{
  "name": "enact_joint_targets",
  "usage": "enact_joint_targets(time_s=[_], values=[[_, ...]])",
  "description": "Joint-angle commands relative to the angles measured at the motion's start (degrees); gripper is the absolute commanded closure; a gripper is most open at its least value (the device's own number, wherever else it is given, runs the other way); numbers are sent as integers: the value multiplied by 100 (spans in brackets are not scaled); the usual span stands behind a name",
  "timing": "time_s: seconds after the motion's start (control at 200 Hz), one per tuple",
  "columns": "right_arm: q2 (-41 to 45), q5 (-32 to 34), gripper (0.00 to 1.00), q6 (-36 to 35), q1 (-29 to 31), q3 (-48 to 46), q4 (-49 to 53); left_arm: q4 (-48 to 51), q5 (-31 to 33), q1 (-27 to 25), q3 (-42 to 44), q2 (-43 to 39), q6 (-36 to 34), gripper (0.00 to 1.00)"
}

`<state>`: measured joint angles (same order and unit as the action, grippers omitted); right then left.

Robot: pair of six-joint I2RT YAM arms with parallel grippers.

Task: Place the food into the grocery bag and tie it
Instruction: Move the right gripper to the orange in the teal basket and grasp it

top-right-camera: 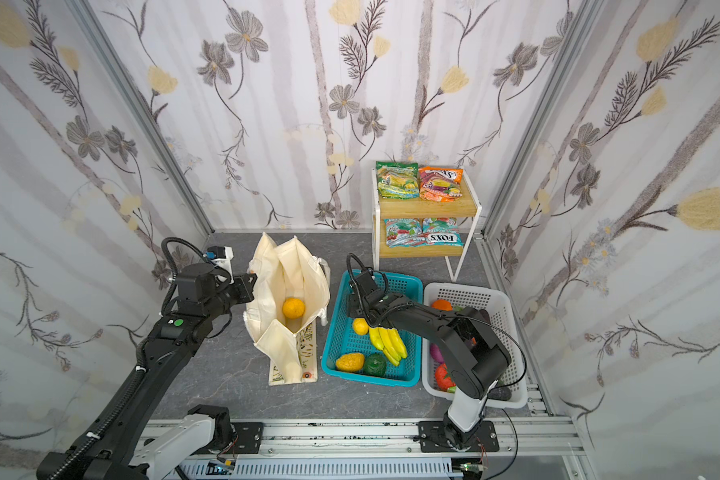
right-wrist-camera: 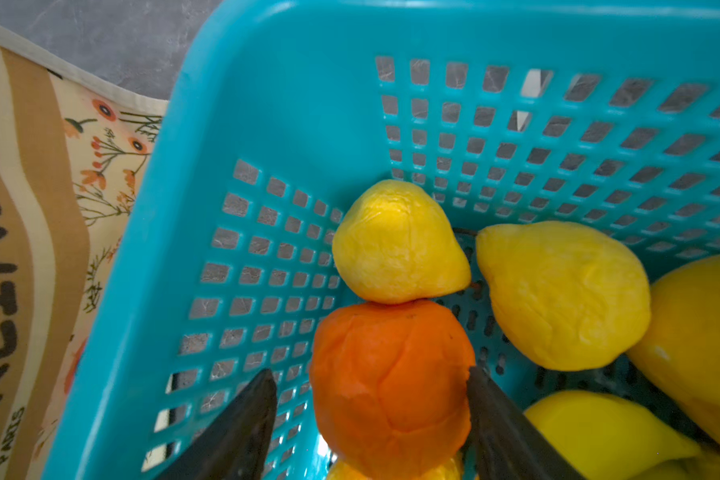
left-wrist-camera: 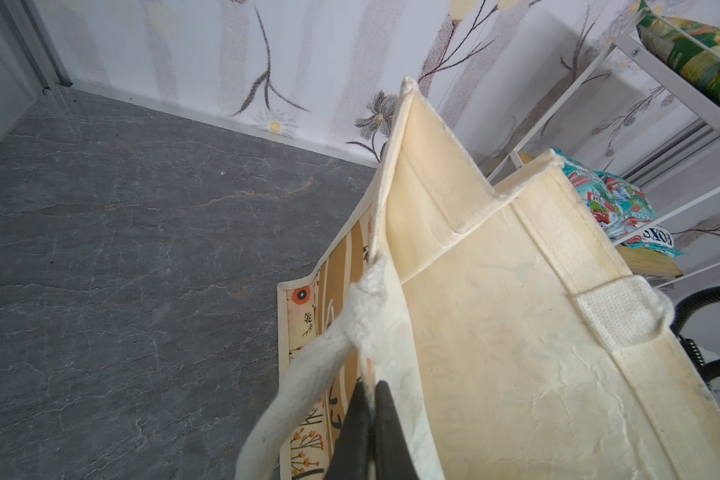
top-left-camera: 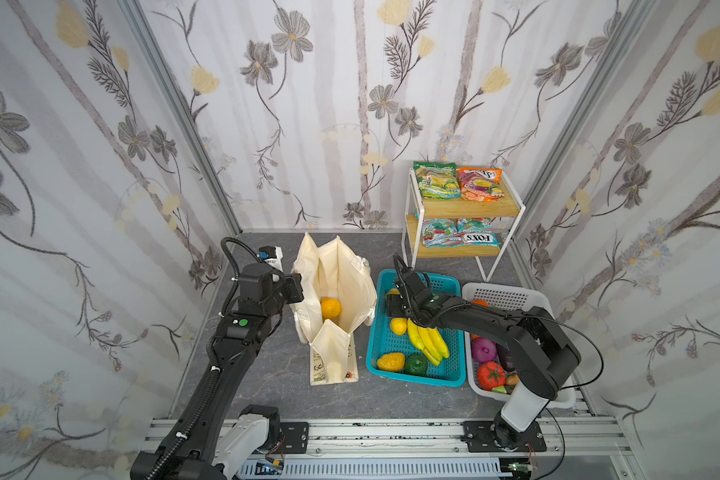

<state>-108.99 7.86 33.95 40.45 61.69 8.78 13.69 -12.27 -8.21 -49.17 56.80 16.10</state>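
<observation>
Both top views: grocery bag (top-left-camera: 341, 266) stands open on the grey desk (top-left-camera: 267, 386), left of centre, with one orange citrus (top-left-camera: 330, 308) on its floor; left arm (top-left-camera: 242, 328) comes in from near left, left jaws closed on the bag's left rim; teal basket (top-left-camera: 412, 376) just right of the bag, white basket (top-left-camera: 506, 293) just beside it further right; banana bunch (top-left-camera: 427, 338) lies in the teal basket; right arm (top-left-camera: 495, 320) reaches over the white basket, right jaws down in the far left part of the teal basket, their gap hidden from here; green snack packet (top-left-camera: 435, 180) and orange snack packet (top-left-camera: 481, 185) side by side on the top shelf of the rack (top-left-camera: 470, 210), at the back, just right of centre. Left wrist view: jaws pressed together on the bag (left-wrist-camera: 495, 353) at its rim fabric, just beside the white rope handle (left-wrist-camera: 304, 374). Right wrist view: jaws stand apart on either side of an orange fruit (right-wrist-camera: 391, 386) lying in the teal basket (right-wrist-camera: 267, 124); one finger touches its side, the other is clear of it; a yellow fruit (right-wrist-camera: 400, 243) touches the orange one, a second yellow fruit (right-wrist-camera: 562, 295) near; the bag's printed side (right-wrist-camera: 30, 208) just outside the basket wall.
</observation>
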Motion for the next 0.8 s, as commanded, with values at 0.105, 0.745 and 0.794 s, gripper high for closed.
enact_joint_targets(time_s=[0.105,0.745,0.794], values=[[-218,218,24,-83,1,192,162,-51,-99,3,90,-19,-37,100],[-316,-115,35,-66,-10,171,-150,-121,-105,3,178,-46,-1,100],[-213,-100,37,-49,-9,150,-136,-120,-116,3,194,-46,7,100]])
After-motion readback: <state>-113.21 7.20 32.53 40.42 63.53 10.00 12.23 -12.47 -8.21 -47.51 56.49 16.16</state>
